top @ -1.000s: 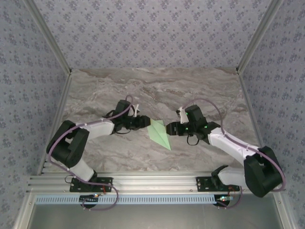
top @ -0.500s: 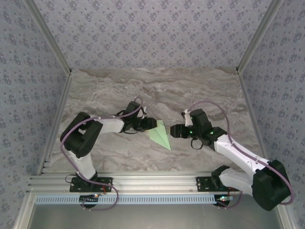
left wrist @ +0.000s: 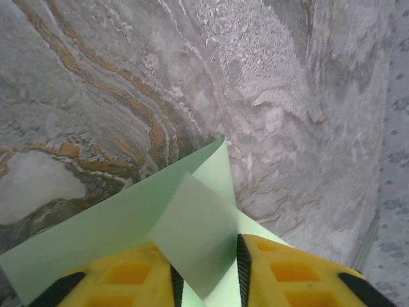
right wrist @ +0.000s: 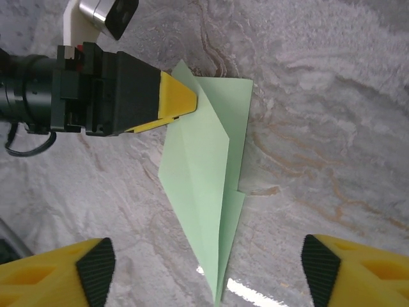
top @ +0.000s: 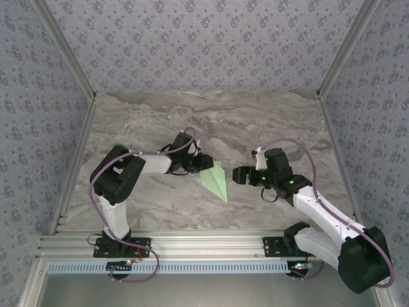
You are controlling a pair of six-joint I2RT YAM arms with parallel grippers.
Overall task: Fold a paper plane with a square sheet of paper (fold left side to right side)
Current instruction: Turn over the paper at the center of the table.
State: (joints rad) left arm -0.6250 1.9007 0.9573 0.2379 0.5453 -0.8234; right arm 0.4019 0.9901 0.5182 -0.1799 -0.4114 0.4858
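The square sheet of paper is pale mint green and lies folded into a narrow pointed paper plane at mid-table, tip toward the near edge. My left gripper sits at its far left corner. In the left wrist view a raised flap of the paper plane stands between the narrowed jaws of the left gripper and touches both black pads. The right wrist view shows the paper plane with the left gripper on its corner. My right gripper hangs open just right of the plane, apart from it, its jaws wide.
The grey marble table is bounded by patterned walls at the back and both sides. An aluminium rail with both arm bases runs along the near edge.
The left arm has reached right onto the paper's corner and its jaws have narrowed on a flap. The right gripper has drawn back to the right and opened wider.
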